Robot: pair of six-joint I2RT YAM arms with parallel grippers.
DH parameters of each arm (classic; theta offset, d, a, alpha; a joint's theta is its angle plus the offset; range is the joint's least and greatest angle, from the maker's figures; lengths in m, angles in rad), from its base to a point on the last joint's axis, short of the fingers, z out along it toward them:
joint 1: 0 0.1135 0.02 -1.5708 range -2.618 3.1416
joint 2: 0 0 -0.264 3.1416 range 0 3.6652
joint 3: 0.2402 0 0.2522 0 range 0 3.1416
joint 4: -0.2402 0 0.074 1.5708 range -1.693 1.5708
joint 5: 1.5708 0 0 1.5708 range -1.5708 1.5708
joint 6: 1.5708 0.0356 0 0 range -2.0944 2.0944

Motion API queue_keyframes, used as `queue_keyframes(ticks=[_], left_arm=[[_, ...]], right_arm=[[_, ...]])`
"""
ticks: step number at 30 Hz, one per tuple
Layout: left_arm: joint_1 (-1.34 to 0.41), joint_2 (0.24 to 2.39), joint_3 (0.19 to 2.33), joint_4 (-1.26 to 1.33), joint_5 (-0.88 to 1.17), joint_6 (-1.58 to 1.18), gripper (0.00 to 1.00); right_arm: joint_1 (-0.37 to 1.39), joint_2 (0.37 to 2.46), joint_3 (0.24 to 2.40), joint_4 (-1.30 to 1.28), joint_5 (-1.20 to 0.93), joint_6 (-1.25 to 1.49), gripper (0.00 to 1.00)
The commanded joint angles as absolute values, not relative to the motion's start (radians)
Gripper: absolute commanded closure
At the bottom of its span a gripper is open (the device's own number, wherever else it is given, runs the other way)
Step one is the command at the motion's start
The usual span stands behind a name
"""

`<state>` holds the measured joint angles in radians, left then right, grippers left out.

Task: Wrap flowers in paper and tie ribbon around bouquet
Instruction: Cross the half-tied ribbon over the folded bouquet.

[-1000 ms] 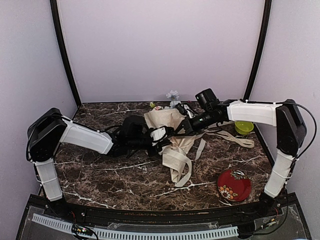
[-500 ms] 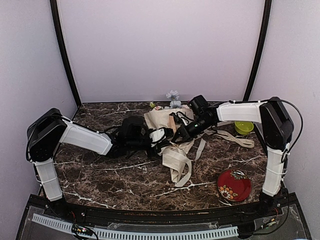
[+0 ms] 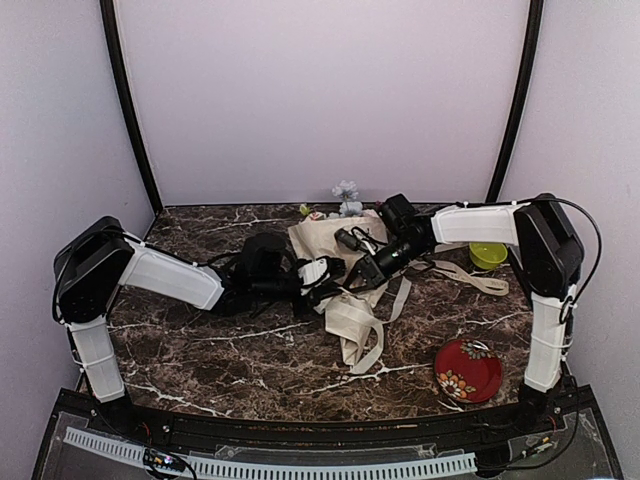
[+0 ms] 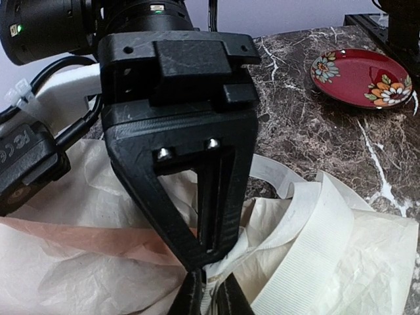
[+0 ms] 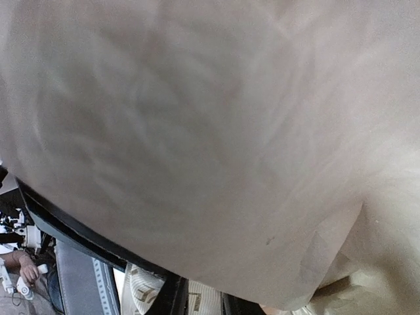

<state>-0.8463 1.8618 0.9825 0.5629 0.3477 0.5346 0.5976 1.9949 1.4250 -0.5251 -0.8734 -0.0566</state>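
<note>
Surface: dark marble-patterned table (image 3: 200,345) with white veins. Plain lilac walls on three sides, and a black pole rises at each far corner.

The paper (image 3: 322,240), cream and crinkled, lies bundled at mid-table, slightly right of centre. Its peach side shows in the left wrist view. The flowers (image 3: 346,196) poke out at its far end, pale blooms against the back wall.

The ribbon (image 3: 470,275) trails right from the bundle toward the bowl. More loops spill off the bundle's near end.

Both arms reach in low and meet at the near side of the bundle.

Hard to read: your right wrist view is almost wholly blanketed by paper. Only the tips of the right gripper (image 5: 200,303) show at the bottom edge, set narrowly with a ribbed cream strip between them. You cannot tell whether they grip it. The left gripper (image 4: 210,298) is cut off by the frame edge, its tips closed narrowly on a strip of ribbon.

Containers: a red flower-patterned plate (image 3: 468,370) sits near right. A lime-green bowl (image 3: 488,254) sits far right, partly behind the right arm, contents unreadable.
</note>
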Motion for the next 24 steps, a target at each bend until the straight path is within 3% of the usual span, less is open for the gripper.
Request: queue_keyframes(ticks=[1,12,24], left_arm=[[-0.842,1.833,0.984,0.55,0.369,0.525,0.86],[-0.815,1.83,1.003,0.456,0.327,0.531,0.49],[-0.816,1.851,1.035,0.433,0.393,0.494,0.43]], right_arm=[[0.61,2.018,1.44,-0.507,-0.987,-0.097,0.82],[0.6,2.016,1.448,-0.531,-0.987,-0.12,0.81],[0.6,1.978,1.444,-0.521,-0.952,-0.099,0.79]])
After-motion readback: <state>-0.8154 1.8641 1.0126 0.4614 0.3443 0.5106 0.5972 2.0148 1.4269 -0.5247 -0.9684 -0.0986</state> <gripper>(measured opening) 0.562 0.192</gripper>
